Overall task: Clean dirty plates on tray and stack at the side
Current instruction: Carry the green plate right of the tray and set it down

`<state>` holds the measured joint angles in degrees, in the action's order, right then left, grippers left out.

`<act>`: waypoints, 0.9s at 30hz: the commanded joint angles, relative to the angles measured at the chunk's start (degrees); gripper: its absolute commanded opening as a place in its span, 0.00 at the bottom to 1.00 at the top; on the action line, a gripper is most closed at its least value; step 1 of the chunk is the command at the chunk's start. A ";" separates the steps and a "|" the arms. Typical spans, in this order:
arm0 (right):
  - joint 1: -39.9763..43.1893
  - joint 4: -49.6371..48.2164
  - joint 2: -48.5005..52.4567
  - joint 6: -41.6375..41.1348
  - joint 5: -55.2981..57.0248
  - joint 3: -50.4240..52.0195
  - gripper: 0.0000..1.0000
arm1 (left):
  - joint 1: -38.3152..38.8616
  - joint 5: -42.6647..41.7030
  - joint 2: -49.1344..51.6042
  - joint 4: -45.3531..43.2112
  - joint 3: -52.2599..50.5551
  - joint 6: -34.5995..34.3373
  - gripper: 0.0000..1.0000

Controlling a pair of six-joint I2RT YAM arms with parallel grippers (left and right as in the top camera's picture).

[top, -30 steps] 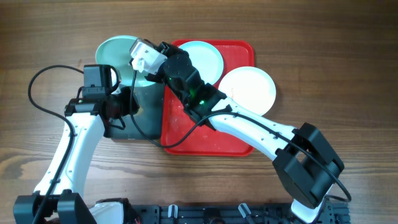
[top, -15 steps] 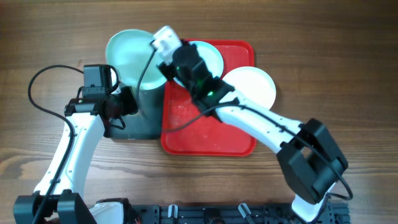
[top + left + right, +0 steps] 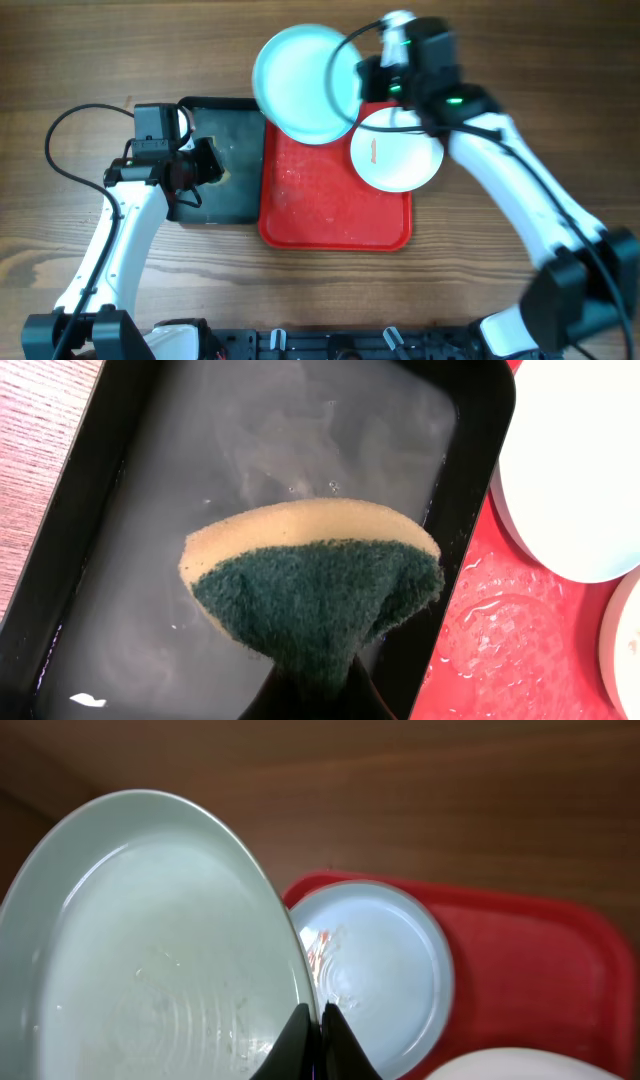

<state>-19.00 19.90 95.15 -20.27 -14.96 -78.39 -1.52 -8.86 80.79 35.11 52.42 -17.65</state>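
Note:
My right gripper [image 3: 362, 78] [image 3: 315, 1012] is shut on the rim of a pale light-blue plate [image 3: 300, 82] [image 3: 150, 950]. It holds the plate tilted in the air over the back left corner of the red tray [image 3: 330, 215]. A second light-blue plate [image 3: 385, 970] with an orange-red smear lies on the tray beneath it, hidden in the overhead view. A white plate [image 3: 400, 155] with an orange smear lies on the tray's right side. My left gripper [image 3: 205, 165] [image 3: 315, 690] is shut on a yellow-and-green sponge [image 3: 310, 585].
A black tray [image 3: 225, 175] [image 3: 250, 450] holding water sits left of the red tray, and the sponge hangs over it. The red tray floor [image 3: 500, 650] is wet. Wooden table [image 3: 520, 60] surrounds both trays.
My right arm has swung the light-blue plate from over the black tray to the right, above the red tray's back left corner. The left arm and sponge have not moved.

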 commanded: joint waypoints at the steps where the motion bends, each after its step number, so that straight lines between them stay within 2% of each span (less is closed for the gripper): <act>1: 6.93 5.22 -5.66 0.98 -4.68 -1.55 0.04 | -0.09 -0.68 0.24 -0.26 -0.48 0.94 0.04; 6: 18.64 13.66 -7.26 0.83 -4.48 -1.55 0.04 | -0.09 -0.68 0.24 -0.26 -0.48 0.94 0.04; 12: 27.34 14.49 -7.17 3.34 -3.87 -1.53 0.04 | -0.09 -0.68 0.24 -0.26 -0.48 0.94 0.04; 18: 31.41 14.67 -5.79 3.72 6.05 -1.46 0.04 | -0.11 -0.68 0.24 -0.44 -0.48 0.94 0.04; 27: 31.85 14.75 -0.39 3.78 9.66 -1.40 0.04 | -0.09 -0.68 0.24 -1.27 -0.48 0.94 0.04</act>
<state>12.69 34.72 92.18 -17.23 -7.42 -79.11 -1.52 -8.86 80.79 34.33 52.42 -17.65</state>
